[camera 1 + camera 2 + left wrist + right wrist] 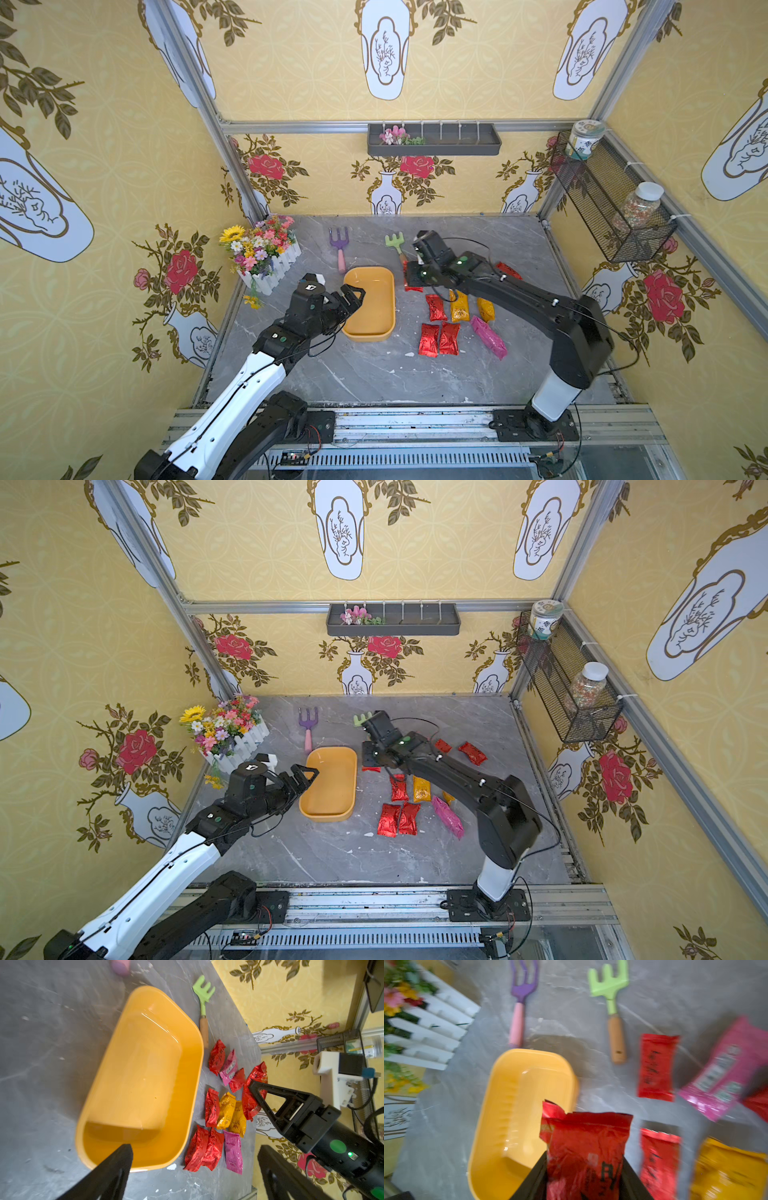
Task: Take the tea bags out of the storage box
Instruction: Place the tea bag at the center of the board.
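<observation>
**Top views:** left tool has its jaws wide apart and empty, with the fingertips at the rim of the storage box. It's probably steadying the box or on standby; can't tell which. The box interior is bare in both top views. The right tool hangs just off the box's other long side, pointing down, with red foil showing beneath it. Loose tea bags lie on the table behind the right tool, under its arm. I'd judge that's the drop zone, clear of the box.

**Left wrist:** the box is directly ahead of the left tool, with nothing in it. Across from it, the right tool is clamped on a red tea bag, which looks lifted clear of the table. The other sachets are below it: reds, two golden, two pink.

**Right wrist:** blurred. The red tea bag is pinched between the black fingers, with the box just beside it. Likely the last bag out, release not yet done.

**Surface:** grey marble-look table with white chips.

**Room:**
- yellow floral wallpaper
- aluminium frame
- dark grey wall tray
- wire basket holding jars
- flower planter
- purple rake and green rake, beyond both tools
</observation>
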You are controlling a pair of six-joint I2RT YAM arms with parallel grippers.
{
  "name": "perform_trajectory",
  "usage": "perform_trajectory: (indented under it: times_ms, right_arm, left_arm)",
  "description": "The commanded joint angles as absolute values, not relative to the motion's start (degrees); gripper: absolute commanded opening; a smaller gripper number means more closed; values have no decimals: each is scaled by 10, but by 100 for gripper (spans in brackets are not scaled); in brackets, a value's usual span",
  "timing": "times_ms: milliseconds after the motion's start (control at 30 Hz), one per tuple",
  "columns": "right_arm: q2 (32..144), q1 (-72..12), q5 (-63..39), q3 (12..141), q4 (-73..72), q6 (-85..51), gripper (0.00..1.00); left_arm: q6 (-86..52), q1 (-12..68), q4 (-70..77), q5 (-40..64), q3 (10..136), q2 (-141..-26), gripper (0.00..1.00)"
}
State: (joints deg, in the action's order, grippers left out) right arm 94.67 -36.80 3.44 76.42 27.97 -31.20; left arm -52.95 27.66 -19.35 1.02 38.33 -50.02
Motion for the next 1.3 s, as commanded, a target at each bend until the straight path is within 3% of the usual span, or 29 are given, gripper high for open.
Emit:
perform_trajectory:
  times_ms: [0, 133, 300, 867, 933, 1100, 1200, 1267]
  right_arm:
    - [875, -291, 36, 676, 279, -287, 49]
    - [813, -159, 19, 596, 285, -268, 49]
    - [837, -56, 18, 583, 290, -250, 48]
    - [999, 0, 43, 609, 283, -211, 48]
    - [995, -1, 40, 604, 280, -215, 52]
    - [948, -2, 44, 588, 275, -221, 76]
    - [911, -2, 48, 588, 282, -220, 82]
    - [888, -8, 47, 592, 285, -217, 93]
  left_arm:
    - [-543, 309, -135, -11, 397, -534, 100]
    - [-540, 329, -101, -4, 418, -583, 100]
    - [-526, 331, -82, 10, 442, -617, 100]
    - [-499, 289, -136, -15, 415, -509, 100]
    - [-502, 284, -136, -21, 414, -503, 100]
    - [-493, 277, -159, -62, 443, -506, 100]
    - [-459, 276, -173, -100, 473, -514, 100]
    - [-432, 276, -178, -118, 494, -517, 100]
